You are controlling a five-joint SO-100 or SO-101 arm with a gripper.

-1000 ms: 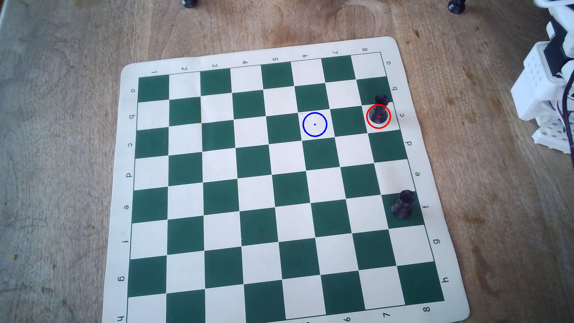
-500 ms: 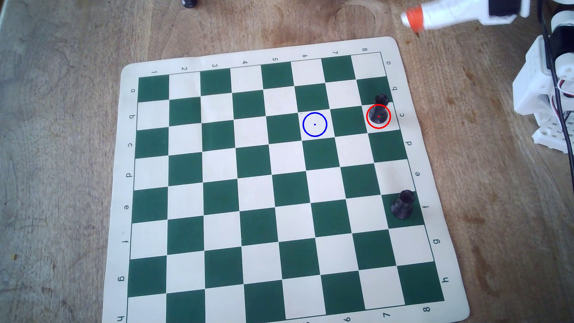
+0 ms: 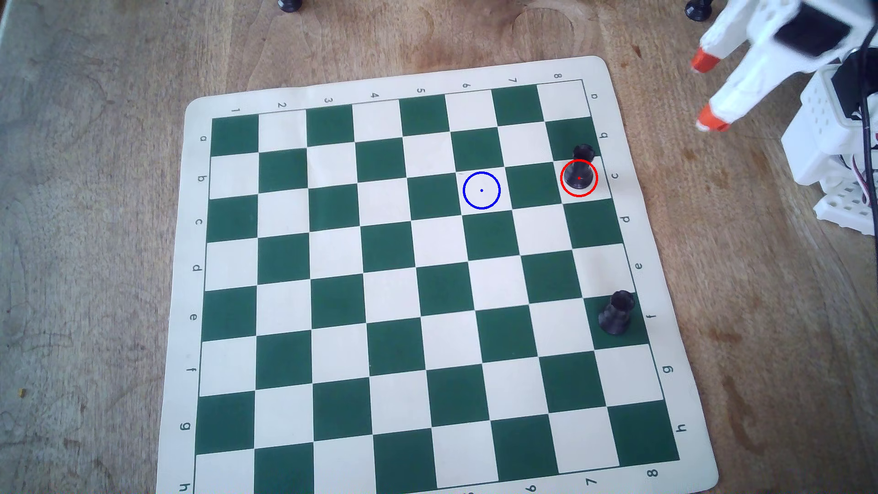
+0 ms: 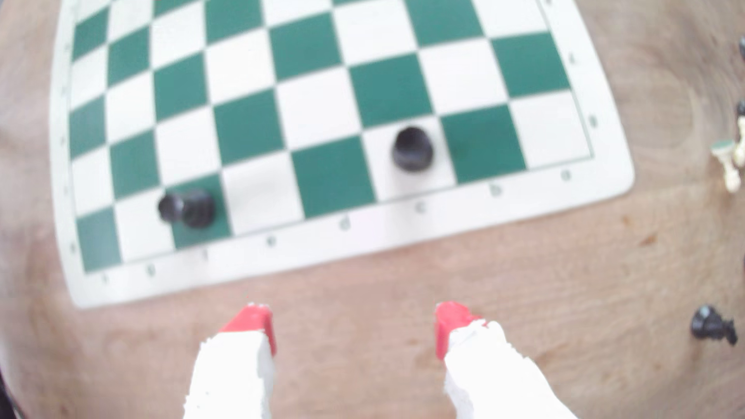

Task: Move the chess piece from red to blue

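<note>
Spread wide and empty, the claw [image 4: 354, 328] is held off the chessboard [image 3: 613, 95]; the approach is judged pending toward the chess piece [image 3: 579, 175] inside the red circle [image 3: 562, 184].

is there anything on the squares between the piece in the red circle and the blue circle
Nothing visible. In the overhead view the chess piece stands in the red circle, and the one green square between it and the blue circle is bare. The other black piece stands well off that line.

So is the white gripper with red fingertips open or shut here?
Open. The white gripper with red fingertips holds nothing: its fingertips stand wide apart over bare wooden table, short of the green-and-white chess mat.
</note>
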